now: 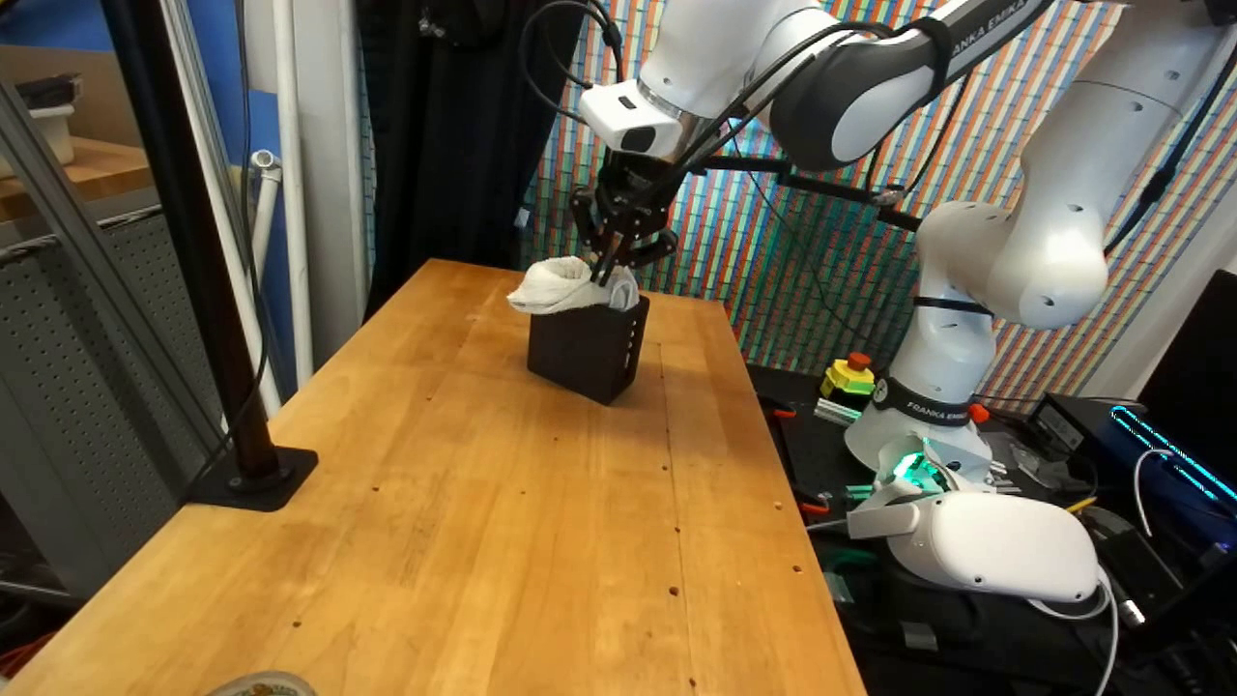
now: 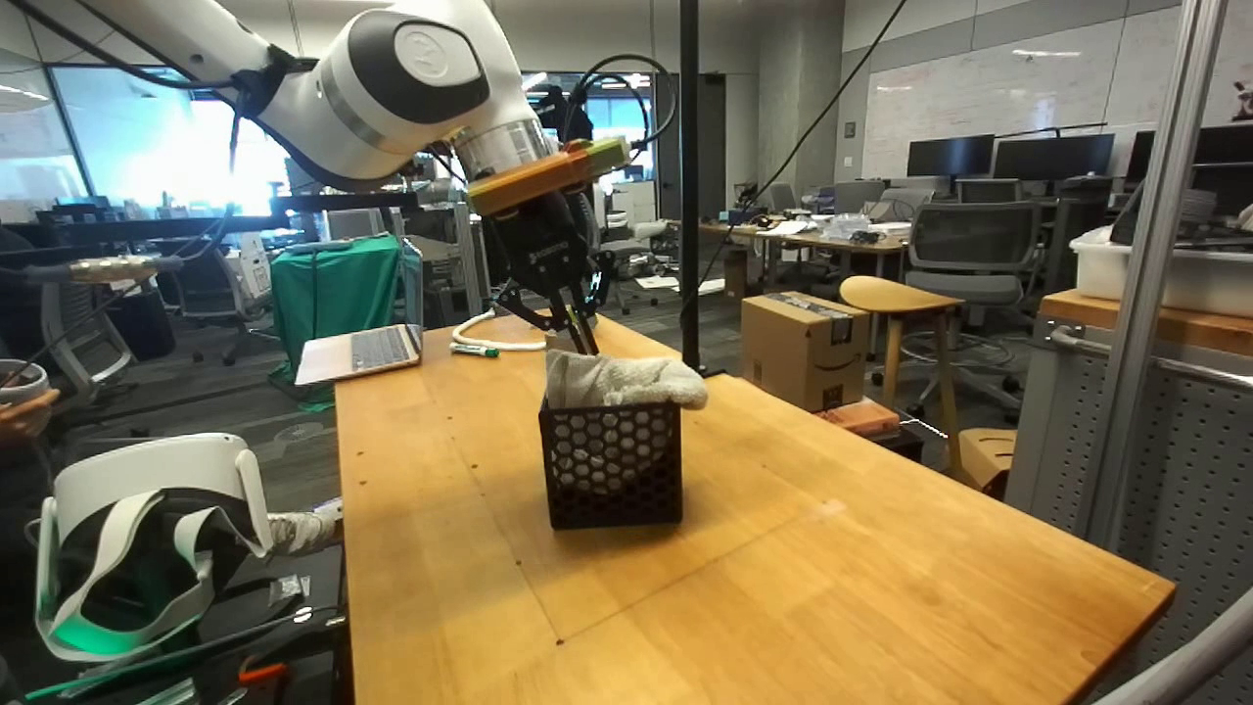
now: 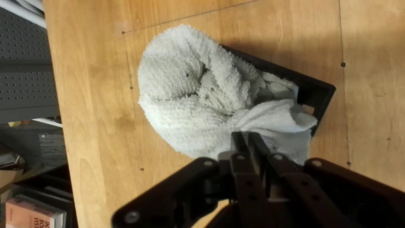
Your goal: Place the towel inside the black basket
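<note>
The cream-white towel (image 3: 180, 117) lies bunched over the top of the black basket (image 3: 284, 72). Part of the towel (image 2: 626, 382) shows through the basket's holes, so some of it is inside, while a thick roll hangs out over one end. The black basket (image 1: 580, 353) stands upright on the table. My gripper (image 3: 245, 133) points down at the towel near the rim, its jaws nearly together with what looks like a thin fold of cloth between them. Creases in the cloth run out from the fingertips. The basket's inside is mostly hidden by the towel.
A black pole's base (image 1: 253, 478) sits at the edge of the wooden table (image 1: 483, 503). Past the basket are a laptop (image 2: 377, 351), a green marker (image 2: 475, 350) and a white tube (image 2: 509, 345). Part of a round object (image 1: 261, 686) shows at the frame's bottom.
</note>
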Robot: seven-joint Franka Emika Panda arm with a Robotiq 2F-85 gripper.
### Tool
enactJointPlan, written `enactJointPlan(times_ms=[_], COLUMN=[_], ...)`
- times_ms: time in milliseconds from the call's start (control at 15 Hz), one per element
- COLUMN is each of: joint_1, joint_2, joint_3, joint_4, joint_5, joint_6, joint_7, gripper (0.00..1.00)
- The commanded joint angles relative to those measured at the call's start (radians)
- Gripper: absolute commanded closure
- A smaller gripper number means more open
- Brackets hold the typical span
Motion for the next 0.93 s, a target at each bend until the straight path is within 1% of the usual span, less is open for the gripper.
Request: enactJointPlan(times_ms=[0,400,733,867], joint_1=[-0.013,-0.009,0.001,0.0], joint_2=[-0.021,-0.015,0.007,0.035], joint_3=[-0.024,-0.059,-0.054,-0.049], joint_4=[-0.016,-0.029,-0.027,-0.016], joint_5=[0.005,0.052,0.092,0.096], joint_6=[0.024,0.039,0.05,0.043], joint_7=[0.008,-0.012,-0.017,-0.01], gripper=[0.89,0.89,0.89,0.89])
